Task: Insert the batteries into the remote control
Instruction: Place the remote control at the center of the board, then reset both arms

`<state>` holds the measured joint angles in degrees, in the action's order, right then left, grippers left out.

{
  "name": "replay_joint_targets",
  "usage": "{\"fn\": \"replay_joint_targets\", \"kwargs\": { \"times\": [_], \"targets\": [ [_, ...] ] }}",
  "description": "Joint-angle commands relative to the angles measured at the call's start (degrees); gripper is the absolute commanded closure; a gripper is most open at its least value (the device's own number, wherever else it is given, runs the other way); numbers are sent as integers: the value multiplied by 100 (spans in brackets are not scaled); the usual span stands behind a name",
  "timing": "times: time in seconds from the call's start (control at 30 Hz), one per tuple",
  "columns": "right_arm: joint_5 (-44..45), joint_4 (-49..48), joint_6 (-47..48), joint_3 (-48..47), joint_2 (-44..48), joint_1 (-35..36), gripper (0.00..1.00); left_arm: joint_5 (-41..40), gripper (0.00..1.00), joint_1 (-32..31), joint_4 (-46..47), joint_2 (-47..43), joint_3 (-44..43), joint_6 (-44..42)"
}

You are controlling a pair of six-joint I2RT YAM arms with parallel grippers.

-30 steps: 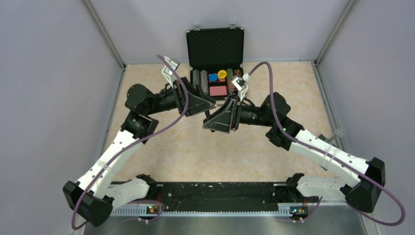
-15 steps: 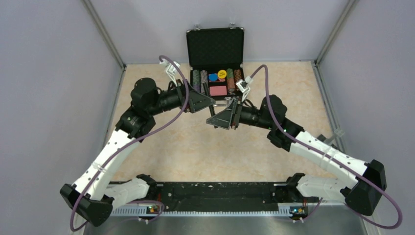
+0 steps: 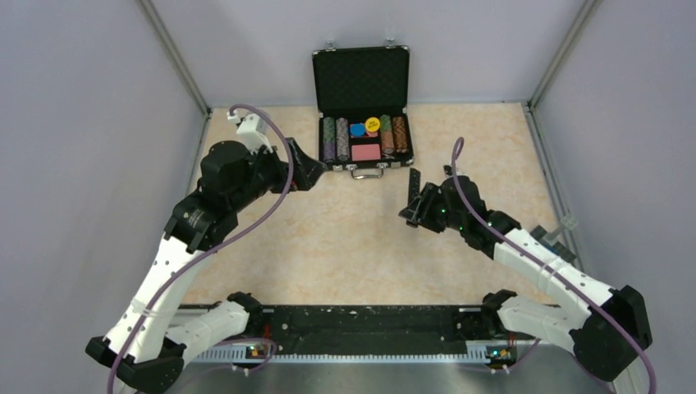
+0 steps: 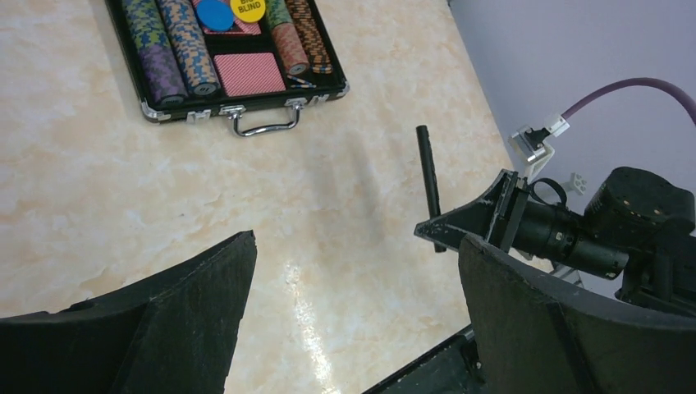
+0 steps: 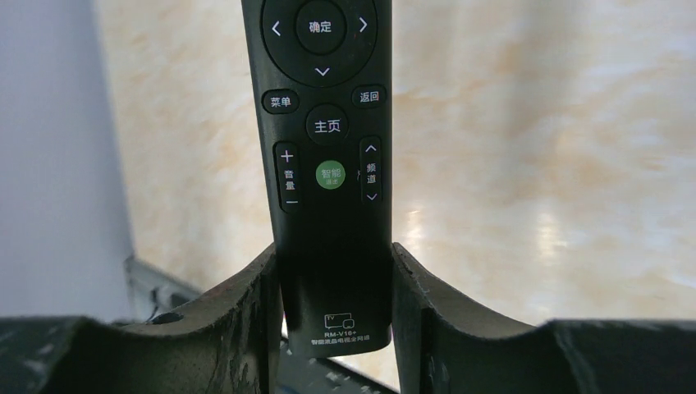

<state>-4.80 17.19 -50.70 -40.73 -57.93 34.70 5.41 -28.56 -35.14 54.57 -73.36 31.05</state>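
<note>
The remote control [image 5: 327, 156] is held in the right gripper [image 5: 332, 250], which is clamped on the remote's lower end. The two black fingers [image 5: 246, 320] press its long edges just above the printed logo. The button face is turned toward the right wrist camera, showing a round green button [image 5: 331, 174] between the two rocker keys and a ring of arrow keys higher up. From above, the remote juts out of the gripper toward the back of the worktop [image 3: 345, 238], just in front of the open black case's front right corner. In the left wrist view it appears edge-on as a thin dark bar. Whether its far tip touches the worktop cannot be told. The left gripper [image 4: 357, 246] holds nothing, its jaws spread wide, and from above it sits just beside the case's front left corner. The case lies with its lid up, rows of coloured chips [image 4: 176, 49] inside, and its metal handle [image 4: 263, 125] facing the arms.
</note>
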Motion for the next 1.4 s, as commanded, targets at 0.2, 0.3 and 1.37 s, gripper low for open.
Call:
{"fn": "replay_joint_targets", "kwargs": {
  "times": [0.2, 0.3, 1.37],
  "targets": [
    [2172, 1054, 174, 191, -1146, -745, 67, 108, 3, 15, -151, -282, 541, -8],
    [2556, 1088, 140, 176, -1525, -745, 66, 190, 3, 9, -197, -361, 640, 25],
    [2984, 2644, 172, -743, -789, -745, 4, -370, 4, 12, -955, -698, 646, -7]
  ]
}}
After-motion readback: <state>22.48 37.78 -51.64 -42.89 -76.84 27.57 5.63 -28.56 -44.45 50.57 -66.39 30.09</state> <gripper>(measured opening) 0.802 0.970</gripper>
